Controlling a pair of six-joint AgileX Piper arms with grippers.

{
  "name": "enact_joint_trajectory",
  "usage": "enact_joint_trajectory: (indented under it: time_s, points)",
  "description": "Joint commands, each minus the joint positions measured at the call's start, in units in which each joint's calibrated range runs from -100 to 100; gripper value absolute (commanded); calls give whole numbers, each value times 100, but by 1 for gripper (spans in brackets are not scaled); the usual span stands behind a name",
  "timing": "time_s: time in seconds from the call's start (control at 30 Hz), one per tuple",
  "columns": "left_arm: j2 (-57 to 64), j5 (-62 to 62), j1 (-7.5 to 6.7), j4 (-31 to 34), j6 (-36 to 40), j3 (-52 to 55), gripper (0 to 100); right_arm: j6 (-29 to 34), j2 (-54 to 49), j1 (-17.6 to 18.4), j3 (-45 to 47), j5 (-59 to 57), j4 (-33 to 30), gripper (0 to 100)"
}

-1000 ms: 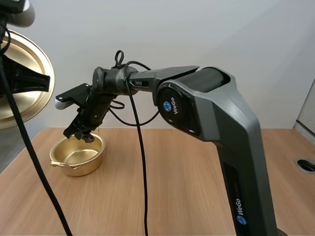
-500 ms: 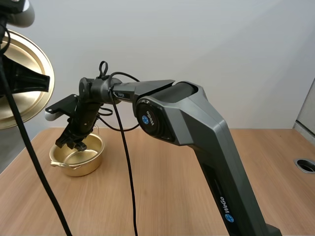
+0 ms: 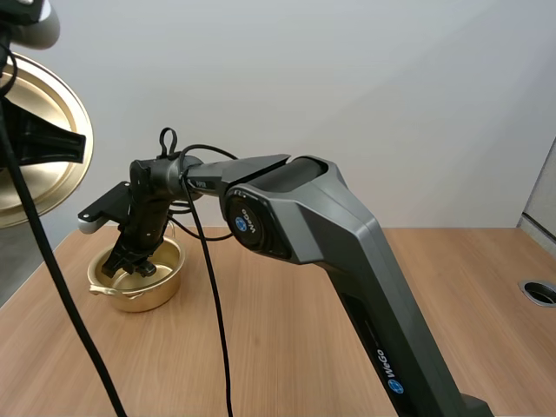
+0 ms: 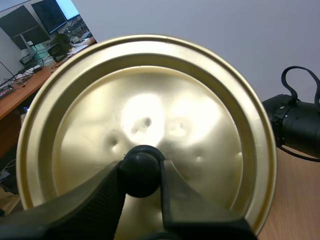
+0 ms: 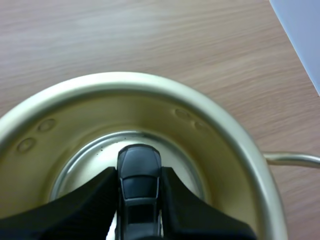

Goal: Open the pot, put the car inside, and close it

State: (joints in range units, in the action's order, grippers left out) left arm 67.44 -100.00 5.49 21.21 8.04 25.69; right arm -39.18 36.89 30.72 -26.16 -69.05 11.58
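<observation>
Opening is done: my left pincer (image 4: pixel 141 172) pinches the lid (image 4: pixel 150 100), held aloft. My right pincer (image 5: pixel 140 205) grips the toy car (image 5: pixel 139 172) low inside the pot (image 5: pixel 235 145). Release and closing remain.

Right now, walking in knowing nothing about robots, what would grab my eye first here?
Probably the big golden lid, held up in the air at the left by the left gripper, which pinches its black knob. Next, the right gripper reaches down into the open golden pot on the wooden table, holding a small dark toy car.
</observation>
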Motion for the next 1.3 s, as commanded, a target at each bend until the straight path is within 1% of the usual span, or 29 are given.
enact_joint_trajectory:
  time_s: [0.0,0.07,0.13,0.23,0.33,0.37,0.43,0.5,0.6,0.63,0.67,1.0,1.27]
  points:
    - [1,0,-2,8,4,0,0,12,0,-2,0,101,42,0]
    - [1,0,-2,8,4,0,0,27,0,-2,0,169,52,0]
    - [1,0,-2,8,4,0,0,208,0,-2,0,281,6,0]
    - [1,0,-2,8,4,0,0,471,0,-2,0,400,-212,0]
    - [1,0,-2,8,4,0,0,564,0,-2,0,418,-420,0]
    - [1,0,-2,8,4,0,0,564,0,-2,0,418,-463,2]
    - [1,0,-2,8,4,0,0,564,0,-2,0,418,-541,23]
    - [1,0,-2,8,4,0,0,564,0,-2,0,397,-541,52]
    - [1,0,-2,8,4,0,0,528,0,-2,0,382,-541,89]
    - [1,0,-2,8,4,0,0,528,0,-2,0,382,-552,97]
    - [1,0,-2,8,4,0,0,528,0,-2,0,382,-552,100]
    - [1,0,-2,13,4,0,0,528,-25,-2,-11,382,-588,100]
    - [1,0,-2,13,4,0,0,528,-469,-2,-26,752,-588,100]
